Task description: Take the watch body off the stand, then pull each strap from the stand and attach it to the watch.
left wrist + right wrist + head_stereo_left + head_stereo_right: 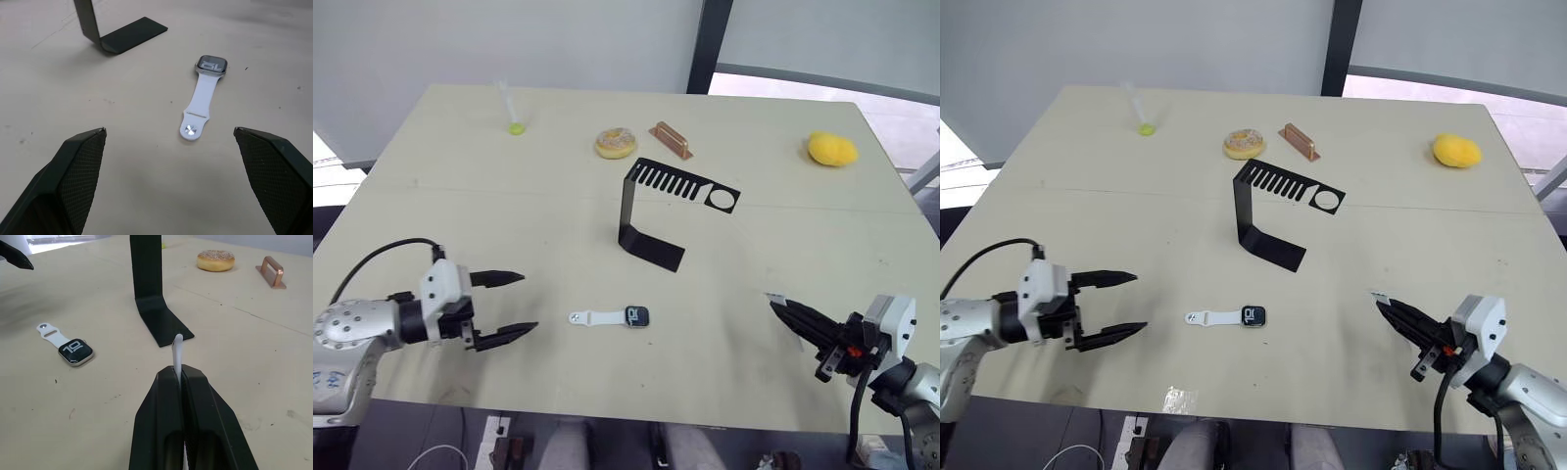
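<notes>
Lying between both grippers, watch body [637, 315]; right gripper [179, 374] pinches second strap [177, 352].

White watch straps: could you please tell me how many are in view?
2. One white rubbery strap lies on the table, attached to the black watch body. The other strap is pinched upright in the right hand.
</notes>
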